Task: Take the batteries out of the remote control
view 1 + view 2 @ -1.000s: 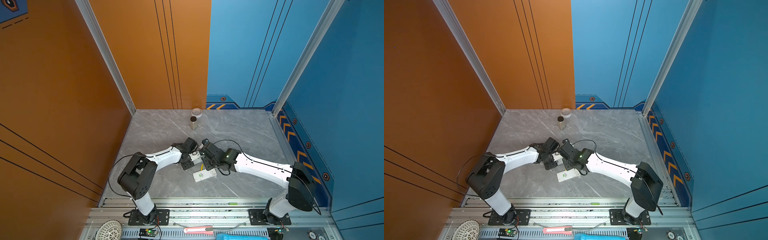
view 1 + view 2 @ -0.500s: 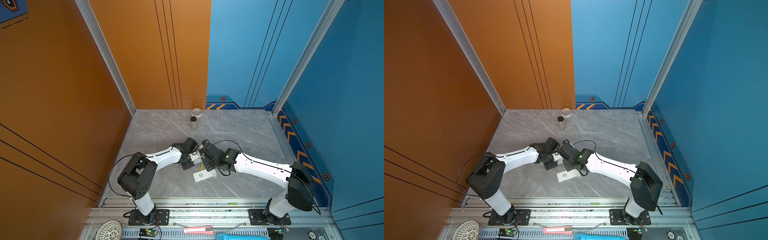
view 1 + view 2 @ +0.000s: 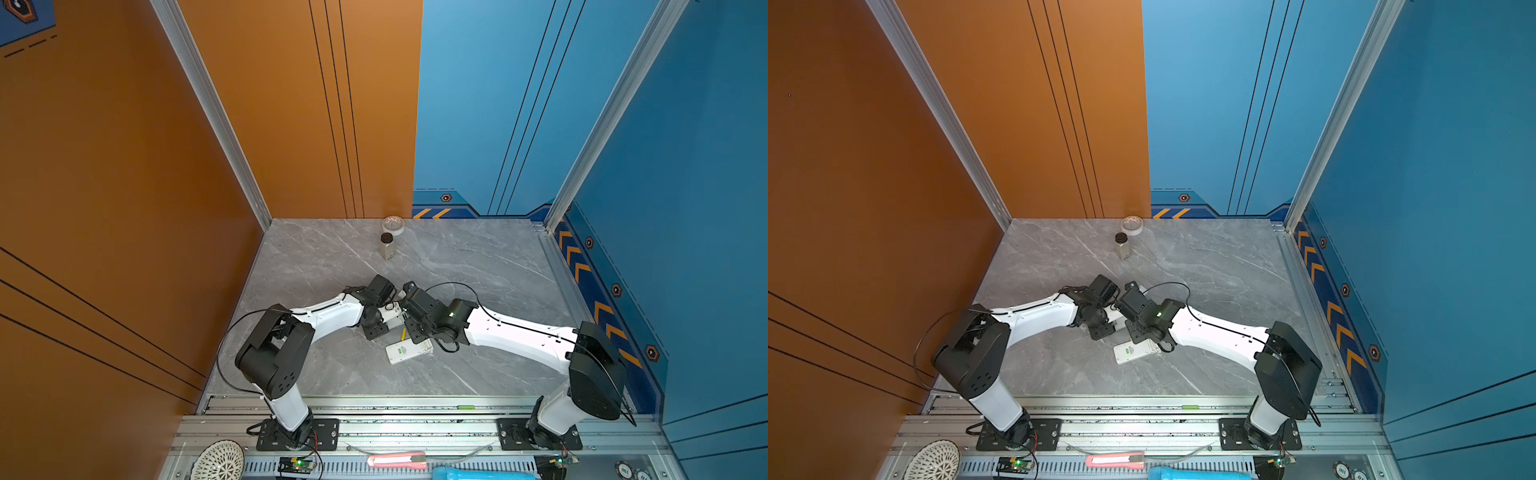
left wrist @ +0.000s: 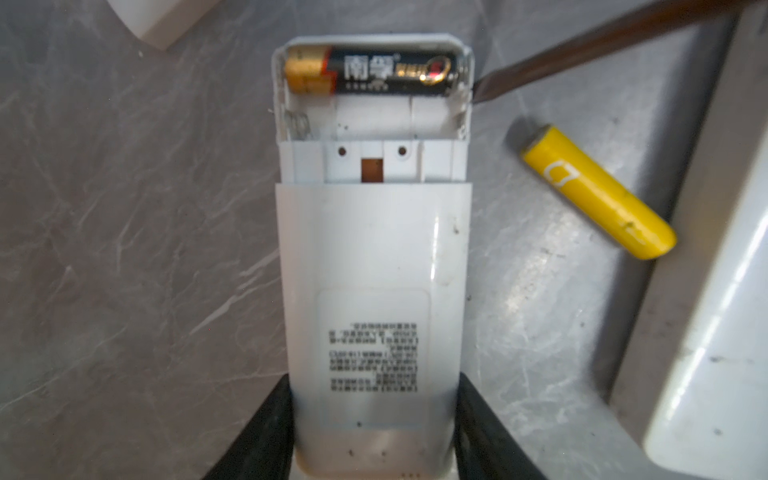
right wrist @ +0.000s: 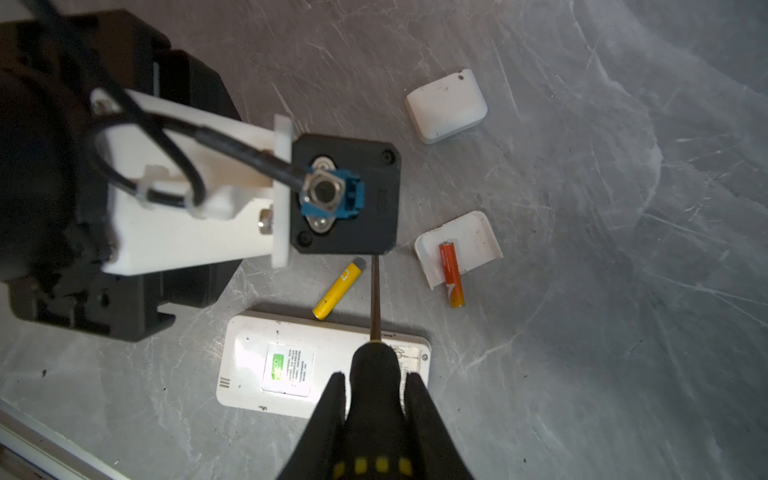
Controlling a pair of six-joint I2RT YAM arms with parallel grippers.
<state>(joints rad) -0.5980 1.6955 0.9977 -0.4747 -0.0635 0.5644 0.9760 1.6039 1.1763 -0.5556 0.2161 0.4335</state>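
Observation:
My left gripper (image 4: 374, 415) is shut on the white remote control (image 4: 374, 257), its fingers (image 4: 266, 436) pressed against both long sides. The battery bay is uncovered: a black-and-gold battery (image 4: 374, 70) lies in the far slot and the near slot is empty. My right gripper (image 5: 376, 399) is shut on a screwdriver's black-and-yellow handle (image 5: 374, 370). Its tip (image 4: 482, 93) rests at the bay's edge. A yellow battery (image 4: 598, 193) lies loose on the table beside the remote. An orange-red battery (image 5: 451, 274) lies half on a white cover (image 5: 473, 237).
A second white remote (image 5: 291, 365) with a green sticker lies under the screwdriver handle, seen too in a top view (image 3: 405, 352). A white cap (image 5: 446, 106) lies farther off. A small bottle (image 3: 386, 246) and a tape roll (image 3: 393, 224) stand by the back wall.

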